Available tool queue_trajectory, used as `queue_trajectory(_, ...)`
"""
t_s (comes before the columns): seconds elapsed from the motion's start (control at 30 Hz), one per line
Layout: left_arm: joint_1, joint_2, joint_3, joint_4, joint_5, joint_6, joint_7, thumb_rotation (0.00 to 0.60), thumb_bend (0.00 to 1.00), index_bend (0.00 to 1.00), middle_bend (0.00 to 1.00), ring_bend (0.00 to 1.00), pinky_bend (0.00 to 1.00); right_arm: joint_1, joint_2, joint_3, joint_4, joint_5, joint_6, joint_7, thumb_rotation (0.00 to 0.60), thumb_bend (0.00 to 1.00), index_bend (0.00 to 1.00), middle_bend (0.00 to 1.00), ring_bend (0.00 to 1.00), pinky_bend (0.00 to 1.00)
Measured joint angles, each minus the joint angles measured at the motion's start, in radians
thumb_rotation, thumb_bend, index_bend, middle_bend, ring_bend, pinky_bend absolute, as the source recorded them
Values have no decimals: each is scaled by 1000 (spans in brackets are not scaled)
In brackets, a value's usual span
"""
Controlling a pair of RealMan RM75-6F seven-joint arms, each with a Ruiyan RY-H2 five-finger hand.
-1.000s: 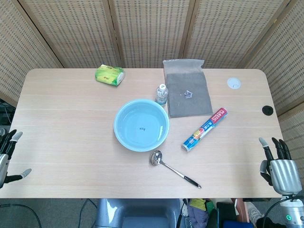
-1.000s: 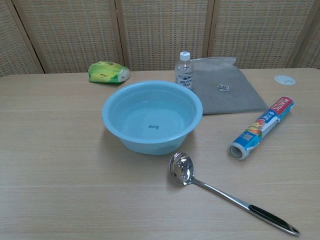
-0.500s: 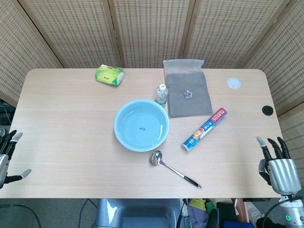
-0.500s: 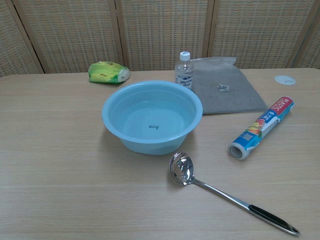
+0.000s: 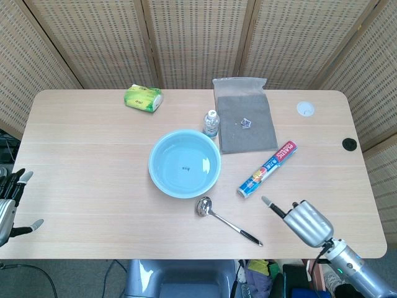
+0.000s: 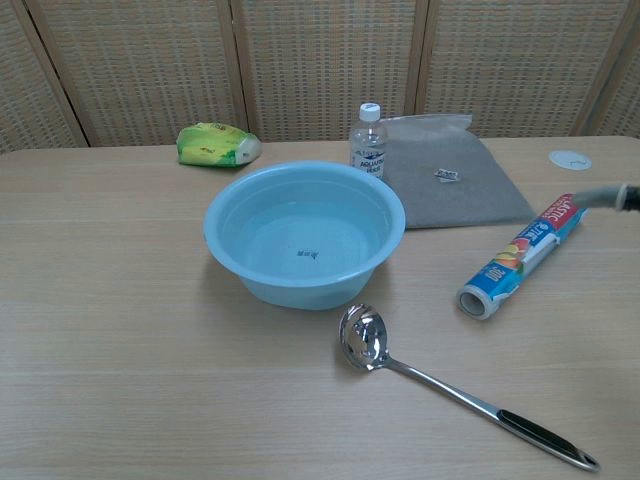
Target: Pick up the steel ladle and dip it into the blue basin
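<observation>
The steel ladle (image 5: 226, 221) lies flat on the table just in front of the blue basin (image 5: 152, 166), its bowl toward the basin and its black grip pointing to the front right. In the chest view the ladle (image 6: 450, 393) lies below the basin (image 6: 300, 290). My right hand (image 5: 304, 222) hovers over the table to the right of the ladle's grip, one finger stretched left, holding nothing; a fingertip (image 6: 605, 196) shows at the right edge of the chest view. My left hand (image 5: 9, 202) hangs off the table's left edge with fingers spread, empty.
A plastic-wrap roll (image 5: 268, 169) lies right of the basin, close to my right hand. Behind the basin stand a small water bottle (image 5: 211, 123) and a grey cloth (image 5: 245, 121). A green packet (image 5: 143, 98) sits at the back left, a white disc (image 5: 304, 108) at the back right.
My right hand has swung in from beyond the table's right edge to above the table near the ladle's grip. The ladle, the basin and my left hand have not moved.
</observation>
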Motion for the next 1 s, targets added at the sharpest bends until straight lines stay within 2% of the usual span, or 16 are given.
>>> queue_trajectory(0.2,-7,-5,-7,3,-22,-14,8,600,0,0,0,0,0,86,0,-20,-59,-61,-217,-177,600,687,0,776,826,1000)
queue_trajectory(0.4,-13,-8,-11,7,-39,-28,15,600,0,0,0,0,0,156,-18,-35,-94,-110,-366,-299,600,698,0,780,837,1000)
queue_trajectory(0.63,-22,-14,-14,13,-58,-46,23,600,0,0,0,0,0,197,-58,-72,-93,-131,-463,-306,600,698,6,782,841,1000)
queue_trajectory(1.0,-22,-17,-13,11,-61,-43,31,600,0,0,0,0,0,187,-117,-76,-43,-69,-553,-378,600,706,75,782,841,1000)
